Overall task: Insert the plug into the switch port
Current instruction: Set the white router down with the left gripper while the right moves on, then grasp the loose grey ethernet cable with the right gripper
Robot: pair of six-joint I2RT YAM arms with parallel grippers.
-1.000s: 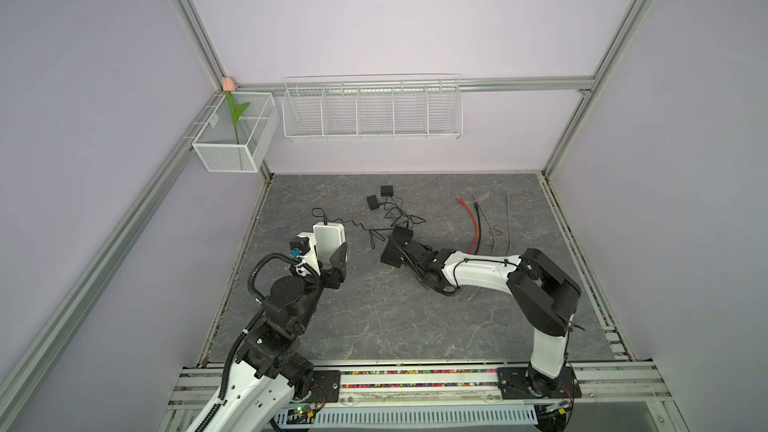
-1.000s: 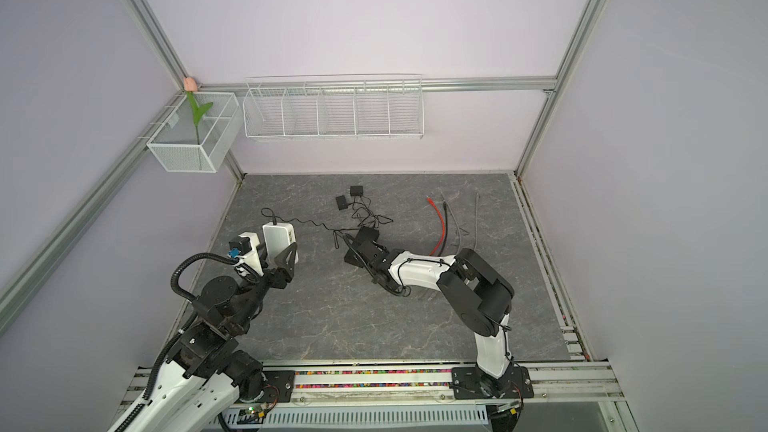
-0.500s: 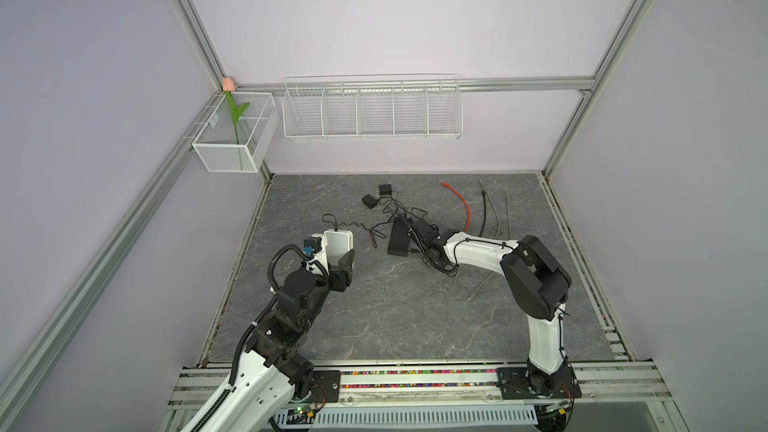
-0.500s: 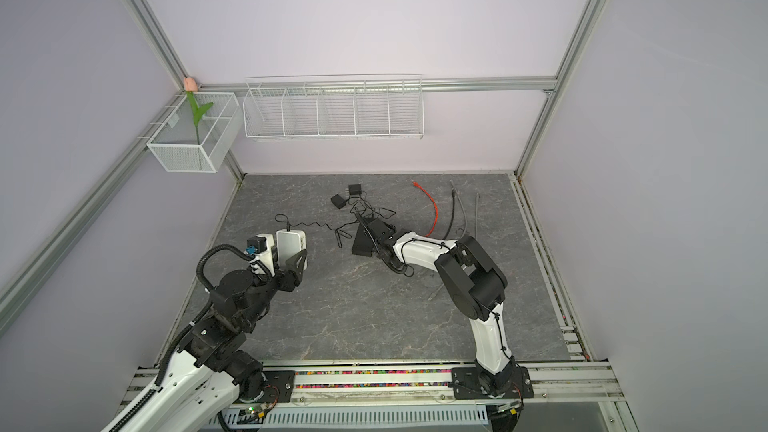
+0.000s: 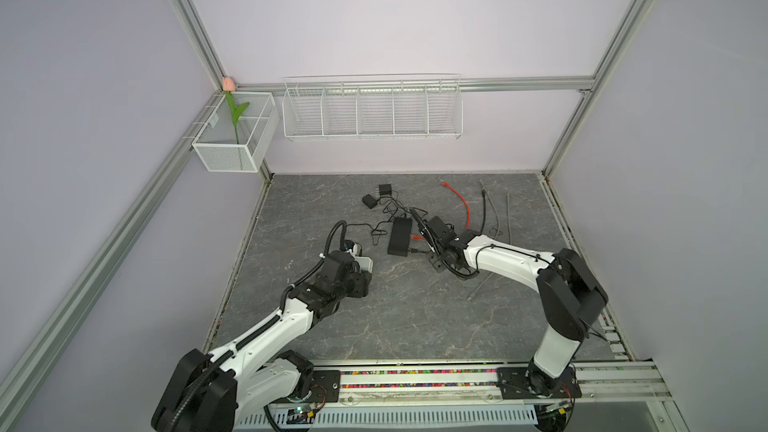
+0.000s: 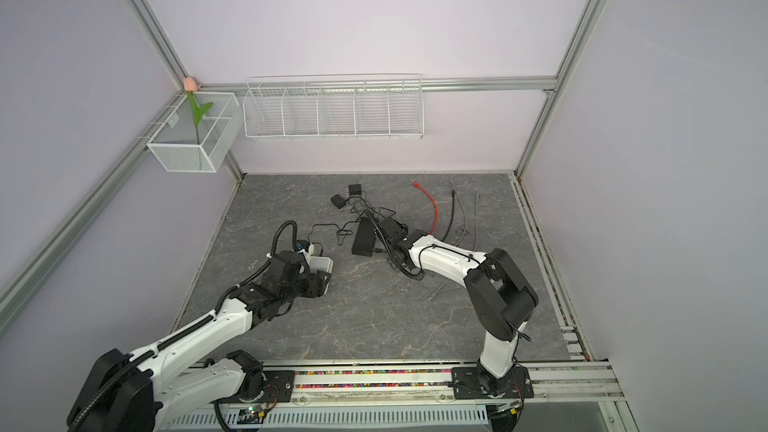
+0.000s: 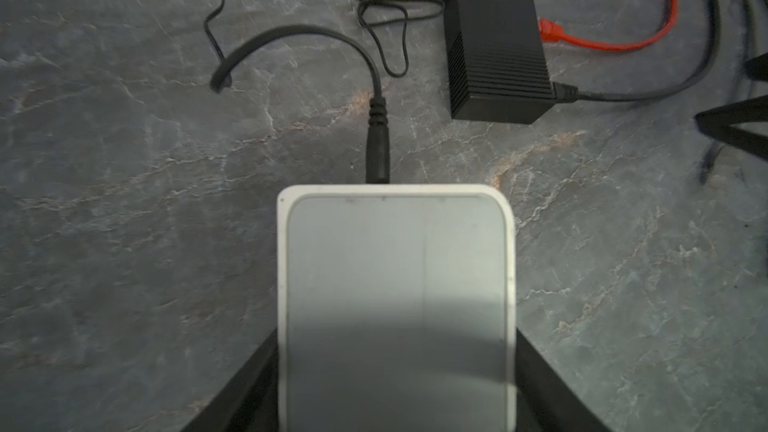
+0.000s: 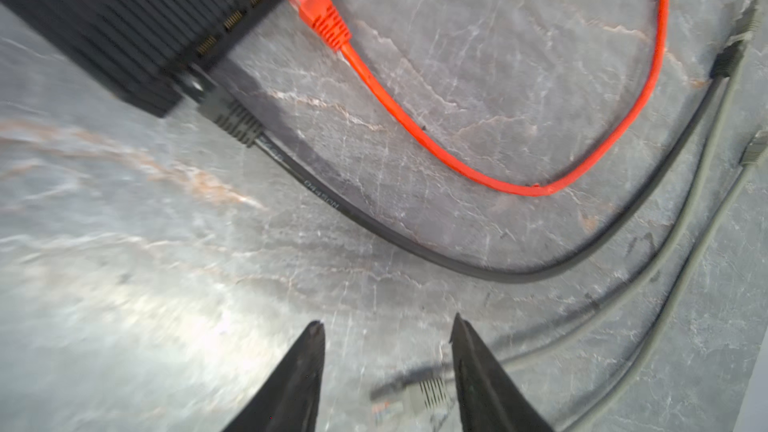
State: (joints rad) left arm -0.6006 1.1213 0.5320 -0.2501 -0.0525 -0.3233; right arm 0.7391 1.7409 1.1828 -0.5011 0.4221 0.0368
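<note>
The white switch (image 7: 395,305), a flat box with rounded corners, shows just left of centre in both top views. A black barrel plug (image 7: 377,147) is seated in the edge facing away from the left gripper (image 7: 395,338). That gripper clamps its 2 sides, its arm stretched up from the lower left. The right gripper (image 8: 386,326), jaws apart and empty, hovers beside the black switch (image 5: 400,236) at centre.

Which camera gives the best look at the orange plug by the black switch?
The right wrist view: the orange plug appears large and close at the ports of the black switch, though blurred. The left wrist view shows it small beside the switch. In a top view it's only a tiny orange speck.
</note>
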